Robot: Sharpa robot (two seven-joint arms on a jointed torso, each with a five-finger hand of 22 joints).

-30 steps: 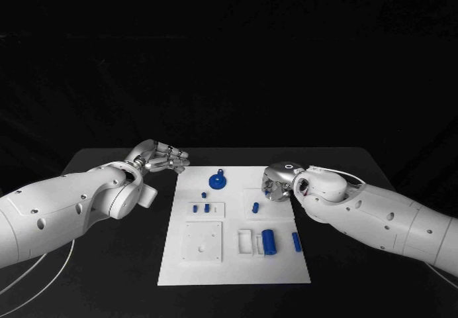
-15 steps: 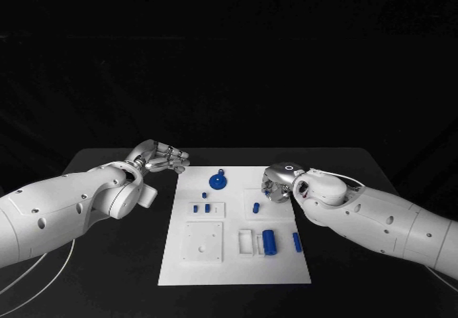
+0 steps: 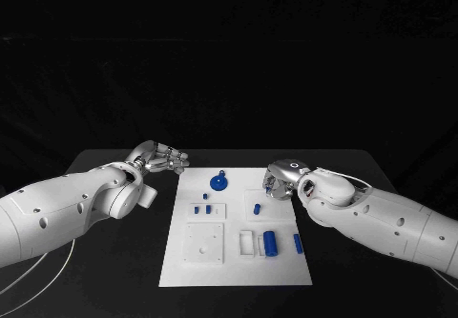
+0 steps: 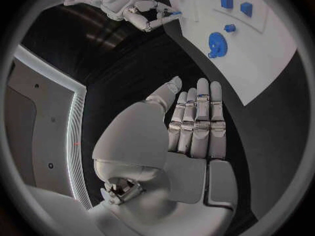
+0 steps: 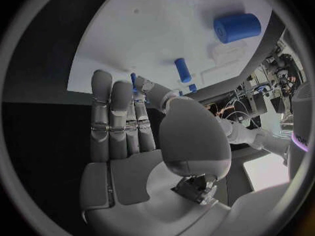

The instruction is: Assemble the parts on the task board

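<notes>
While the task board (image 3: 235, 228) lay at the centre of the black table (image 3: 114, 265) in the head view, blue parts (image 3: 270, 242) sat on it, and the right hand (image 3: 278, 181) hung over its upper right edge. In the left wrist view, the left hand (image 4: 187, 126) held nothing, fingers straight. In the right wrist view, the right hand's fingers (image 5: 113, 115) pinched a small blue part (image 5: 134, 82).
</notes>
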